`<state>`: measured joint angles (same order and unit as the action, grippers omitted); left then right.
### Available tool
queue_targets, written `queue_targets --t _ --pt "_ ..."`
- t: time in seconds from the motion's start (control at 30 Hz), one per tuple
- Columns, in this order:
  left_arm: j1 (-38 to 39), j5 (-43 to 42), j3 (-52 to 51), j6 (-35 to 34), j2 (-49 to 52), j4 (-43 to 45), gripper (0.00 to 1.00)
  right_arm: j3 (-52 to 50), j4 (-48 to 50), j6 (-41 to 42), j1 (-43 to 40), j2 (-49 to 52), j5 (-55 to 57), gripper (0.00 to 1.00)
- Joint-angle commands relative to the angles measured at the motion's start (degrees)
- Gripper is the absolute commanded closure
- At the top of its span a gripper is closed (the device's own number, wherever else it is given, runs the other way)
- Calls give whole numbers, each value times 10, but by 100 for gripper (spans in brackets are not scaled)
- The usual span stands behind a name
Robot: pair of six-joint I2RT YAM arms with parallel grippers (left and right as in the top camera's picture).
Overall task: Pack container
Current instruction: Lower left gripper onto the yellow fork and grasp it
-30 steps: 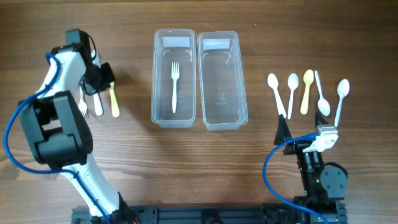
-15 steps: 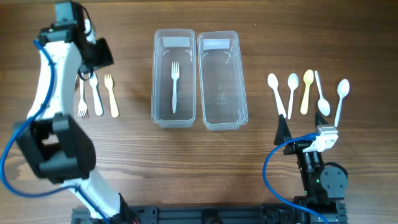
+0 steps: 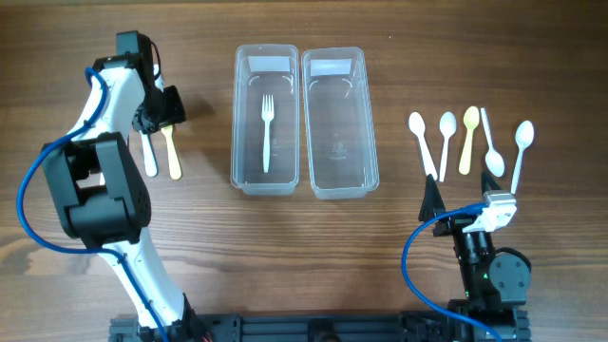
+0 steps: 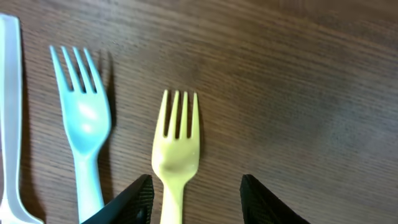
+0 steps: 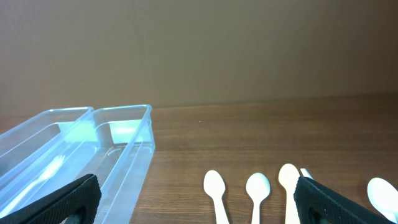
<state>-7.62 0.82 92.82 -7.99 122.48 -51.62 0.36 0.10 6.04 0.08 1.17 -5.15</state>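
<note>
Two clear plastic containers stand side by side. The left one (image 3: pixel 239 114) holds a white fork (image 3: pixel 267 128); the right one (image 3: pixel 339 123) is empty. My left gripper (image 3: pixel 163 110) is open, low over a yellow fork (image 3: pixel 174 154) on the table. In the left wrist view its fingers (image 4: pixel 196 202) straddle the yellow fork's handle (image 4: pixel 176 149), with a pale blue fork (image 4: pixel 84 118) to the left. My right gripper (image 3: pixel 464 205) is open and empty, near the front edge, in front of a row of spoons (image 3: pixel 446 138).
A white fork (image 3: pixel 149 157) lies left of the yellow one, and a white handle (image 4: pixel 9 124) shows at the wrist view's left edge. Several white spoons and one yellow spoon (image 3: pixel 468 138) lie right of the containers; the right wrist view shows some of the spoons (image 5: pixel 258 186) and the containers (image 5: pixel 124 149).
My left gripper swung up toward the table's back, then came back down over the yellow fork. The right arm has not moved.
</note>
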Motion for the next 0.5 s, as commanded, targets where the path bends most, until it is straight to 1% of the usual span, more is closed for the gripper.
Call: queue_targets --t 0.0,0.27,0.33,0.37,0.4,0.47 --pt "-4 14 -22 3 11 13 53 -1 3 8 1 -5 -7 0" --pt "-7 12 -81 3 12 41 51 -1 3 8 1 -5 -7 0" --pt "-6 12 -89 3 12 48 52 -1 3 8 1 -5 -7 0" --pt "-6 12 -92 3 12 50 55 -1 3 8 1 -5 -7 0" --pt "-6 12 -94 3 12 52 66 -1 3 8 1 -5 -7 0" --pt "-6 12 -94 3 12 51 95 -1 3 8 1 -5 -7 0"
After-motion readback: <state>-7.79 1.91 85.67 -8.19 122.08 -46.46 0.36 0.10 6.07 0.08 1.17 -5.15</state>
